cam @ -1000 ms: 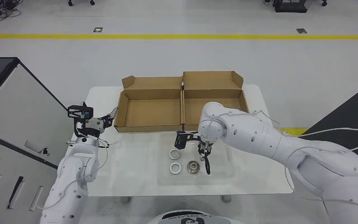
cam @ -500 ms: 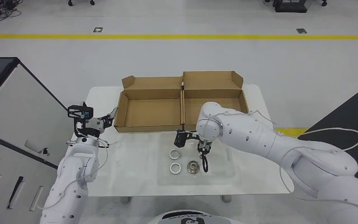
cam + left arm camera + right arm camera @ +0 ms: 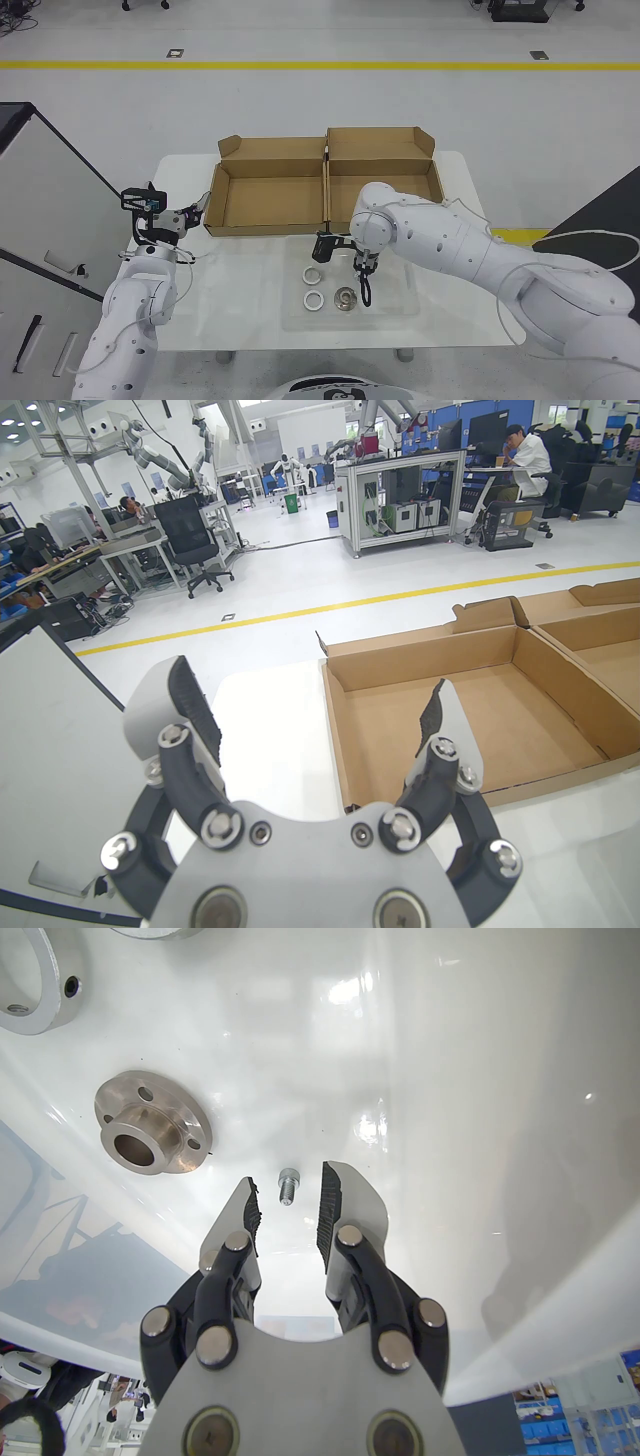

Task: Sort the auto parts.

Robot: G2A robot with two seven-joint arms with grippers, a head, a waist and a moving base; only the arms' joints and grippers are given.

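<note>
A small silver bolt (image 3: pixel 286 1187) lies in a tray on the white table right between the fingertips of my right gripper (image 3: pixel 289 1180), which is open and not touching it. Beside it stands a bronze-coloured flange hub (image 3: pixel 151 1129) (image 3: pixel 345 297). Two silver rings (image 3: pixel 313 275) (image 3: pixel 314 299) lie to the hub's left; one ring (image 3: pixel 30 983) shows its set-screw holes. From above, my right gripper (image 3: pixel 366 297) hangs just right of the hub. My left gripper (image 3: pixel 315 700) (image 3: pixel 196 212) is open and empty at the table's left edge, beside the left cardboard box (image 3: pixel 450 710).
Two open cardboard boxes (image 3: pixel 268 196) (image 3: pixel 385 185) stand side by side at the back of the white table (image 3: pixel 240 300). A grey panel (image 3: pixel 50 200) stands left of the table.
My right gripper has shifted slightly left, closer to the hub, and now straddles the bolt. The left arm has kept still.
</note>
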